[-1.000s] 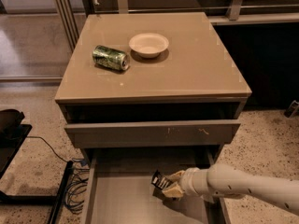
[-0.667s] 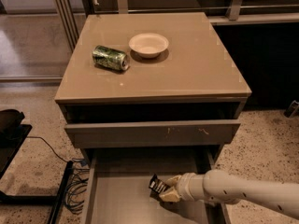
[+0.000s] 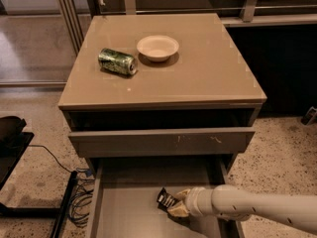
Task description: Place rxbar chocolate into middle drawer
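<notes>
The middle drawer (image 3: pixel 129 209) stands pulled open below the cabinet top, a wide taupe-grey box with a plain floor. My gripper (image 3: pixel 174 205) reaches in from the right, low over the drawer floor on its right side. It is opening around the rxbar chocolate (image 3: pixel 165 199), a small black-wrapped bar that sticks out to the left of the fingers, just above the floor. The white arm (image 3: pixel 257 213) comes across the drawer's right wall.
The upper drawer front (image 3: pixel 163 142) with pale scuff marks juts out above the open drawer. On the cabinet top (image 3: pixel 213 68) lie a crushed green can (image 3: pixel 117 62) and a white bowl (image 3: pixel 157 47). Cables (image 3: pixel 79 202) and a black stand (image 3: pixel 12 148) lie on the floor at left.
My gripper has moved left and slightly lower inside the drawer, carrying the bar with it. The can and bowl have not moved.
</notes>
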`<state>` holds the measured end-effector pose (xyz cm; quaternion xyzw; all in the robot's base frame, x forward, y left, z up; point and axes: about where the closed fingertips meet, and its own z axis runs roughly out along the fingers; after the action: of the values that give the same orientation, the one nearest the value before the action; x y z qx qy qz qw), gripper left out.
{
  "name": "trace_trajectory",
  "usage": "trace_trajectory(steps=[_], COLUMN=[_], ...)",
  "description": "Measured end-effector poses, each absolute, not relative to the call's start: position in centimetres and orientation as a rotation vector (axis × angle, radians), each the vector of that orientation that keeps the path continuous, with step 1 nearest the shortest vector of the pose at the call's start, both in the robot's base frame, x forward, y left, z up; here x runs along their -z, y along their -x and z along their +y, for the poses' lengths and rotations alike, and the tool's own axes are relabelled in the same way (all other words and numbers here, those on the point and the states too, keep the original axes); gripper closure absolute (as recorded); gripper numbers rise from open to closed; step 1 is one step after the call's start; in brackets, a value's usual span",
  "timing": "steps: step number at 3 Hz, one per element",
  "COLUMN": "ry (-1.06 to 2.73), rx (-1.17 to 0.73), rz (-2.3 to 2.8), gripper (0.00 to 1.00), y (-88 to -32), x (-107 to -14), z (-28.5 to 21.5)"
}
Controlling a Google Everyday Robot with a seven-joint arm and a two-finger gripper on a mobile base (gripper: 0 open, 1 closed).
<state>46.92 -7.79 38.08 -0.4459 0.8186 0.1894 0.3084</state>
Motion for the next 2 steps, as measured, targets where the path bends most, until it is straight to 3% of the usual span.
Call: trace_trajectory(steps=[2], ry=[1.179], rx=[-0.501], rz=[2.164], gripper=[0.35], y=[-46.92], x=[-38.08], z=[-7.78])
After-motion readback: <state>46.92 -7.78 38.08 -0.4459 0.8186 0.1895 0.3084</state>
